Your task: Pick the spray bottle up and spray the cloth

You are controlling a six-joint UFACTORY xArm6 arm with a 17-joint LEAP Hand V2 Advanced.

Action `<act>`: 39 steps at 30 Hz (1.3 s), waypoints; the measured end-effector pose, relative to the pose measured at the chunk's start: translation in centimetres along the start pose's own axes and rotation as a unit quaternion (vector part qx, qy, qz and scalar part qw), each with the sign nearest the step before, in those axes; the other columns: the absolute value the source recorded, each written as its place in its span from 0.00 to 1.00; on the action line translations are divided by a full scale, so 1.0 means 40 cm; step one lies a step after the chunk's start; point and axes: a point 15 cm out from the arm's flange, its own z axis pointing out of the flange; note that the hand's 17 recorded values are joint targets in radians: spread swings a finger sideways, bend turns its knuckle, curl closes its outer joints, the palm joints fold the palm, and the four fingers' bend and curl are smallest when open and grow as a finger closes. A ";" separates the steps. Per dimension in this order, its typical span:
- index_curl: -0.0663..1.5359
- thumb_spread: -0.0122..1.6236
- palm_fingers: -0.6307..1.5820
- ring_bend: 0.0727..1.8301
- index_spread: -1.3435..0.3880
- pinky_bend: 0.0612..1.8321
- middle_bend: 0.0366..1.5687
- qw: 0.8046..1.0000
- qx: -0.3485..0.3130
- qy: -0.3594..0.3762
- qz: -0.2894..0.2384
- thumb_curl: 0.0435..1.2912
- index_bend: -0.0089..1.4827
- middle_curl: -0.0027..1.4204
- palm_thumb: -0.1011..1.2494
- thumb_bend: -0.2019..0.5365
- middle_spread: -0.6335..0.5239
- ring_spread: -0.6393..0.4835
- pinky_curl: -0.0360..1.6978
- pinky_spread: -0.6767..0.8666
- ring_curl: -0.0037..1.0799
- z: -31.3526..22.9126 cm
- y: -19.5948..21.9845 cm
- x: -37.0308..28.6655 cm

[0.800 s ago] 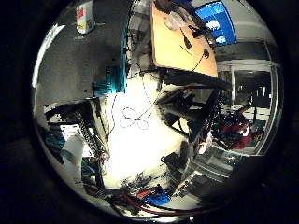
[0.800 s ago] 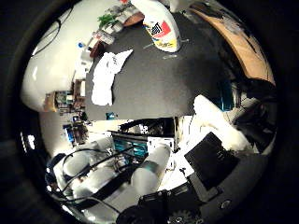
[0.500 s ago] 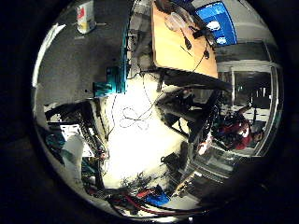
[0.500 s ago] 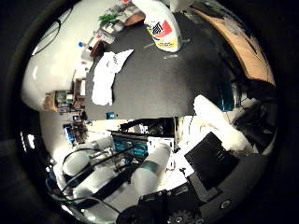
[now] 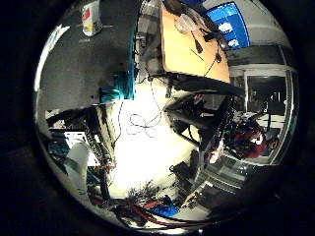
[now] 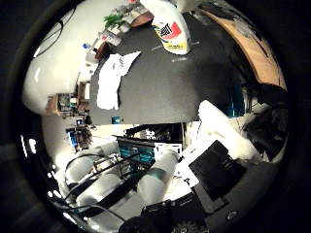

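The spray bottle [image 6: 170,26], white with a red and yellow label, stands upright on the dark table [image 6: 175,92]; it also shows as the spray bottle [image 5: 91,17] in the other palm view. A crumpled white cloth [image 6: 114,77] lies on the same table, a short way from the bottle. My hand [image 6: 221,145] hangs off the table's near edge, well apart from both. One white finger [image 6: 218,126] reaches out straight with nothing in it.
A green plant and small items [image 6: 114,22] crowd the table's far end behind the cloth. A teal bracket [image 5: 120,86] sits at the table edge. A wooden desk [image 5: 192,44] and a blue screen [image 5: 231,17] stand beyond. The arm's white links [image 6: 155,182] lie below the table.
The whole picture has shifted a little: the bottle and cloth sit slightly further right in the thumb side view. Nothing on the table has moved.
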 end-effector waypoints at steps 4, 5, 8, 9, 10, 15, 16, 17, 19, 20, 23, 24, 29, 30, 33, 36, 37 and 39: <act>0.23 0.62 0.41 0.08 0.52 0.31 0.10 0.998 0.043 -0.037 0.009 0.40 0.12 0.21 0.67 0.23 0.59 0.82 0.15 0.85 0.23 -0.019 -0.046 -0.036; 0.23 0.62 0.41 0.08 0.52 0.31 0.10 0.997 0.056 -0.043 0.011 0.39 0.12 0.21 0.66 0.23 0.59 0.82 0.15 0.85 0.23 -0.032 -0.060 -0.041; 0.23 0.62 0.42 0.08 0.52 0.32 0.10 0.995 0.082 -0.057 0.015 0.38 0.12 0.21 0.63 0.23 0.59 0.82 0.15 0.85 0.23 -0.066 -0.088 -0.054; 0.23 0.62 0.41 0.08 0.52 0.32 0.10 0.994 0.089 -0.061 0.016 0.37 0.12 0.21 0.61 0.22 0.59 0.82 0.15 0.85 0.23 -0.076 -0.096 -0.058; 0.23 0.62 0.41 0.09 0.53 0.33 0.10 0.993 0.099 -0.067 0.016 0.37 0.12 0.21 0.60 0.22 0.59 0.82 0.15 0.85 0.23 -0.088 -0.105 -0.063; 0.22 0.63 0.41 0.10 0.53 0.34 0.10 0.977 0.172 -0.119 0.030 0.33 0.11 0.21 0.49 0.21 0.60 0.82 0.15 0.86 0.23 -0.148 -0.173 -0.088; 0.22 0.63 0.41 0.10 0.54 0.35 0.10 0.973 0.188 -0.129 0.034 0.32 0.11 0.21 0.46 0.22 0.61 0.82 0.16 0.86 0.23 -0.160 -0.186 -0.089; 0.22 0.63 0.40 0.10 0.54 0.35 0.10 0.968 0.205 -0.141 0.036 0.32 0.11 0.21 0.45 0.22 0.61 0.82 0.16 0.86 0.23 -0.173 -0.198 -0.090; 0.21 0.63 0.40 0.11 0.55 0.36 0.10 0.958 0.235 -0.162 0.037 0.30 0.11 0.21 0.41 0.21 0.63 0.83 0.16 0.86 0.23 -0.192 -0.219 -0.090; 0.21 0.63 0.39 0.11 0.56 0.37 0.10 0.952 0.251 -0.173 0.038 0.29 0.11 0.22 0.38 0.21 0.64 0.83 0.16 0.86 0.23 -0.200 -0.231 -0.084; 0.21 0.62 0.38 0.12 0.58 0.38 0.10 0.935 0.291 -0.199 0.045 0.27 0.11 0.22 0.32 0.22 0.66 0.83 0.16 0.86 0.24 -0.212 -0.256 -0.052; 0.21 0.61 0.38 0.12 0.59 0.39 0.11 0.930 0.301 -0.205 0.049 0.26 0.11 0.22 0.30 0.22 0.66 0.83 0.16 0.85 0.24 -0.213 -0.262 -0.037; 0.20 0.60 0.36 0.13 0.63 0.41 0.11 0.907 0.340 -0.230 0.091 0.24 0.11 0.22 0.25 0.22 0.70 0.84 0.16 0.85 0.24 -0.192 -0.273 0.069; 0.20 0.60 0.36 0.13 0.63 0.41 0.11 0.904 0.344 -0.234 0.098 0.24 0.11 0.22 0.25 0.22 0.70 0.84 0.16 0.85 0.24 -0.182 -0.272 0.088; 0.21 0.60 0.36 0.14 0.64 0.42 0.11 0.892 0.359 -0.250 0.114 0.23 0.11 0.23 0.23 0.23 0.71 0.85 0.16 0.85 0.24 -0.151 -0.280 0.139; 0.21 0.59 0.36 0.14 0.65 0.42 0.11 0.878 0.368 -0.277 0.132 0.23 0.11 0.23 0.22 0.23 0.71 0.85 0.16 0.84 0.24 -0.108 -0.292 0.174; 0.21 0.59 0.35 0.14 0.66 0.42 0.11 0.874 0.367 -0.287 0.137 0.23 0.11 0.23 0.22 0.23 0.72 0.85 0.16 0.84 0.24 -0.091 -0.293 0.182; 0.21 0.59 0.35 0.14 0.67 0.42 0.10 0.867 0.363 -0.310 0.144 0.23 0.11 0.23 0.22 0.23 0.72 0.85 0.16 0.85 0.24 -0.055 -0.292 0.189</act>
